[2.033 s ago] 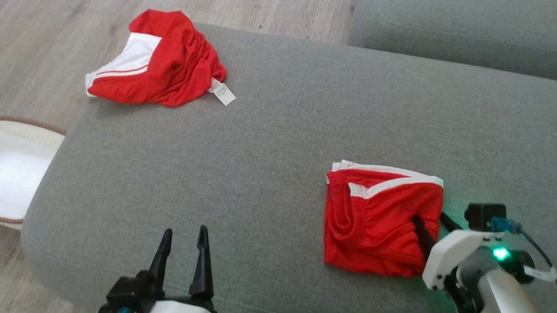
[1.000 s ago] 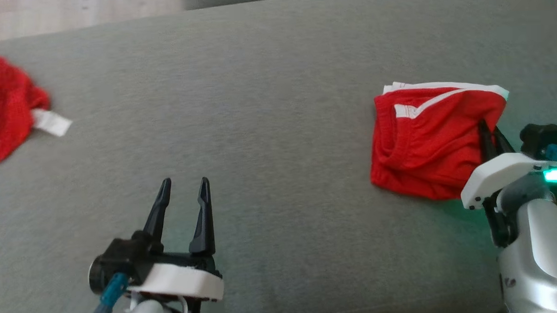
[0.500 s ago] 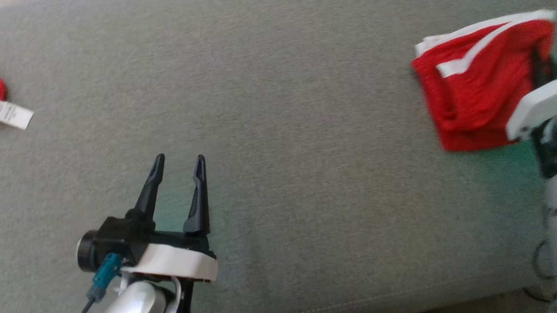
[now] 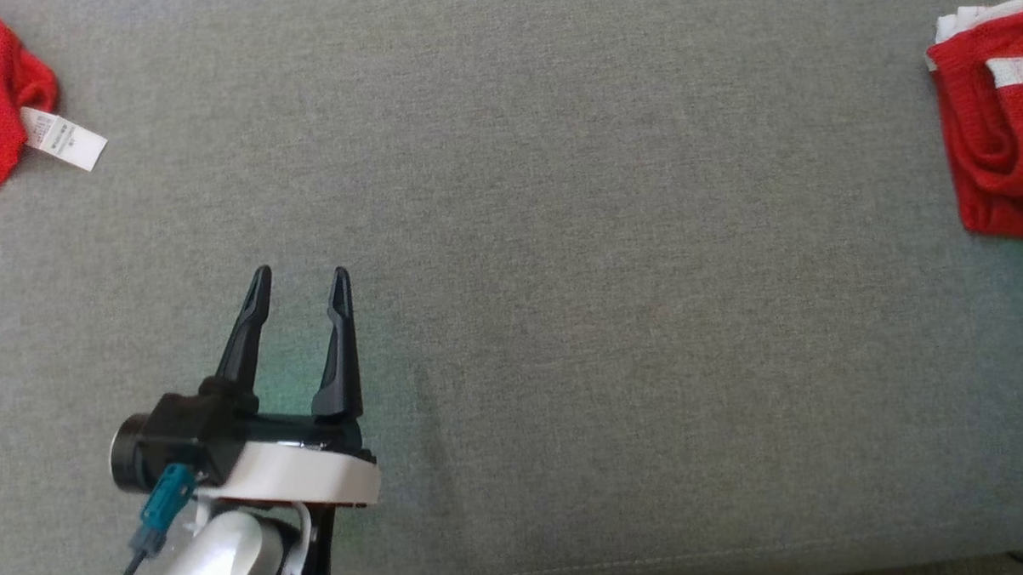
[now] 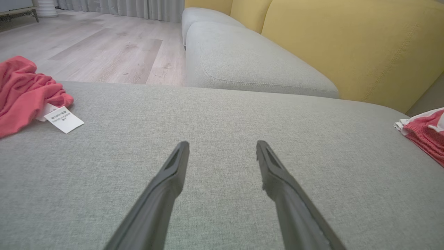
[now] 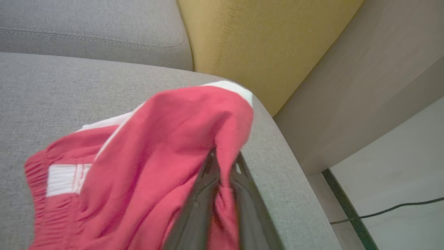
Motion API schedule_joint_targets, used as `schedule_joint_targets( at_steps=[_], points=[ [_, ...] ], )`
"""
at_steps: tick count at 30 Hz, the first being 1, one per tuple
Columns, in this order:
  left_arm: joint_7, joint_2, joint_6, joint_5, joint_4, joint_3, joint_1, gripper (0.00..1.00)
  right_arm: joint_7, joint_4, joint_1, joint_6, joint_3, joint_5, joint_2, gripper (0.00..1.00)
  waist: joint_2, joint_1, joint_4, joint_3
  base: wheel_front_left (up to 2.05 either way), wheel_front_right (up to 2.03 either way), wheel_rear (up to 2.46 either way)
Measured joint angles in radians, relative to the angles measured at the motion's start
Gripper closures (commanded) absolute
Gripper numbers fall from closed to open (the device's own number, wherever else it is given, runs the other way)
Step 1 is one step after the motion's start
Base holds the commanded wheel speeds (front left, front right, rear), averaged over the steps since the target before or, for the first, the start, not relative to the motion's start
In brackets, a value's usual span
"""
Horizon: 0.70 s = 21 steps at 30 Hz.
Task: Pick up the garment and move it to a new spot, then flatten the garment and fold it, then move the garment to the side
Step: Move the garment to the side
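The right gripper (image 6: pixel 225 157) pinches a fold of the red garment (image 6: pixel 156 139) at the right end of the cushion (image 4: pixel 562 277), while the left gripper (image 4: pixel 300 278), spread, hovers near left.

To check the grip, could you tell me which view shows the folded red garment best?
The right wrist view: the folded garment sits large at its middle, cloth pinched in the right gripper. The head and left wrist views cut it off at their right edges.
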Motion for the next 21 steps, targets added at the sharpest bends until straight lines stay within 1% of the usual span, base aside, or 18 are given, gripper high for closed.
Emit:
schedule_joint_targets(
  at_steps=[5, 8, 14, 18, 21],
  points=[
    [0.000, 0.000, 0.000, 0.000, 0.000, 0.000, 0.000, 0.00, -0.053, 0.012, -0.028, 0.000, -0.003, -0.019, 0.006, 0.00, 0.0000, -0.0001, -0.006, -0.003, 0.00, 0.00, 0.00],
    [0.000, 0.000, 0.000, 0.000, 0.001, 0.000, 0.000, 0.00, -0.082, 0.020, -0.037, 0.000, 0.019, -0.013, 0.017, 0.00, 0.0000, -0.0001, -0.011, -0.016, 0.00, 0.00, 0.00],
    [-0.015, 0.002, -0.001, 0.000, 0.016, 0.002, 0.000, 0.00, -0.119, -0.011, -0.037, 0.000, 0.121, 0.035, 0.072, 0.00, 0.0000, -0.0001, -0.015, -0.061, 0.00, 0.00, 0.00],
    [-0.040, 0.004, -0.003, -0.003, 0.042, 0.020, -0.001, 0.00, -0.135, -0.063, -0.029, 0.000, 0.183, 0.090, 0.109, 0.00, 0.0000, -0.0001, -0.010, -0.110, 0.00, 0.00, 0.00],
    [-0.052, 0.003, -0.011, -0.017, 0.073, 0.040, 0.000, 0.00, -0.152, -0.117, 0.011, 0.000, 0.234, 0.128, 0.135, 0.00, 0.0000, -0.0002, -0.003, -0.156, 0.00, 0.00, 0.00]
  ],
)
